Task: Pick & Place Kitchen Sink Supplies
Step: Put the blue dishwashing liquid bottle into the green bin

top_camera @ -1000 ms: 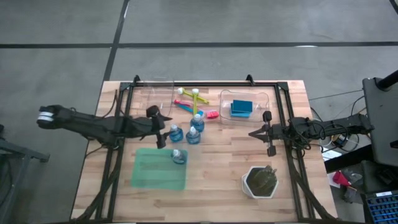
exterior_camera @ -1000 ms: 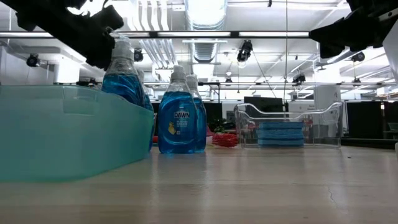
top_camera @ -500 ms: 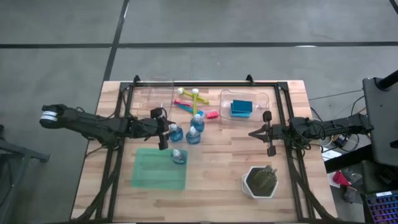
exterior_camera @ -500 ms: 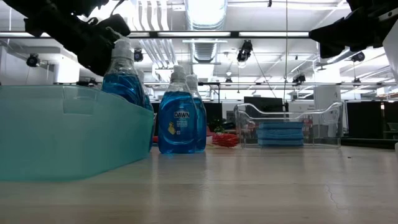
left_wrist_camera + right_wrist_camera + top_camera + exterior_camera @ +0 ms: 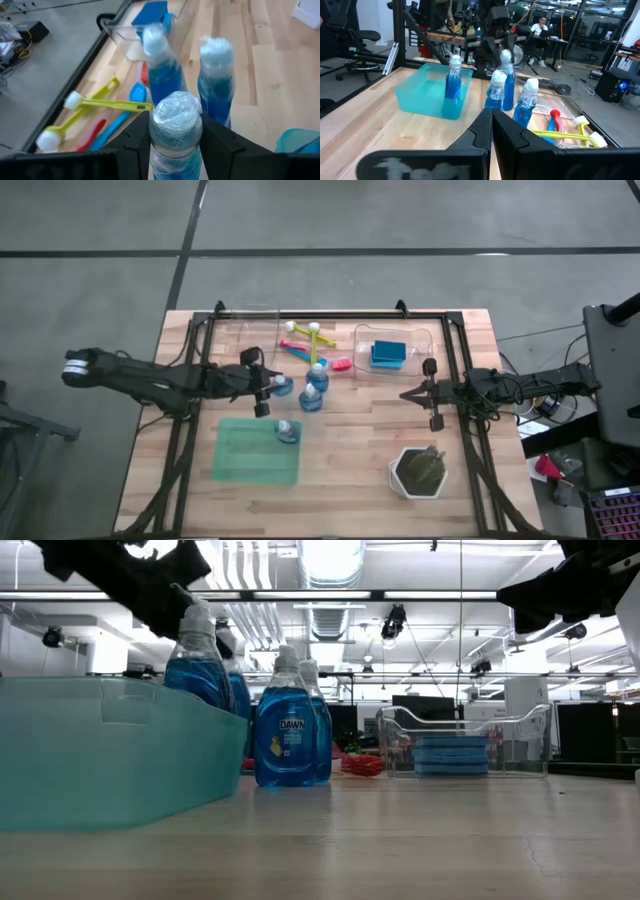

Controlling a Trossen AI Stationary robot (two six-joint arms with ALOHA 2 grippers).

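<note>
The left gripper (image 5: 262,387) is at the leftmost of three bottles standing together on the wooden table (image 5: 350,445); in the left wrist view its dark fingers (image 5: 137,145) flank that bottle's wrapped white cap (image 5: 176,116), closed on the neck from both sides. This looks like the grasping step: one bottle (image 5: 287,430) already stands in the green bin (image 5: 255,452) just below, so the flanked bottle (image 5: 281,388) is probably bound for the same place. The next move calls for keeping hold of the neck and carrying the bottle on in a way that avoids knocking the two bottles close beside it (image 5: 316,375) (image 5: 309,397). Behind these lie the brushes, a yellow-green pair (image 5: 305,331) crossing blue (image 5: 300,352) and pink (image 5: 340,364) ones, and to their right a clear container (image 5: 393,352) holds the blue sponges (image 5: 388,354). Farther right the right gripper (image 5: 432,394) waits over the table with its jaws pressed together and empty, and a white hexagonal pot (image 5: 418,472) with a dark plant sits near the front edge. The surface is pale butcher-block wood framed by a black rail; beyond it lies grey flooring, and the low view shows a bright workshop with ceiling ducts (image 5: 325,580) and lights.
</note>
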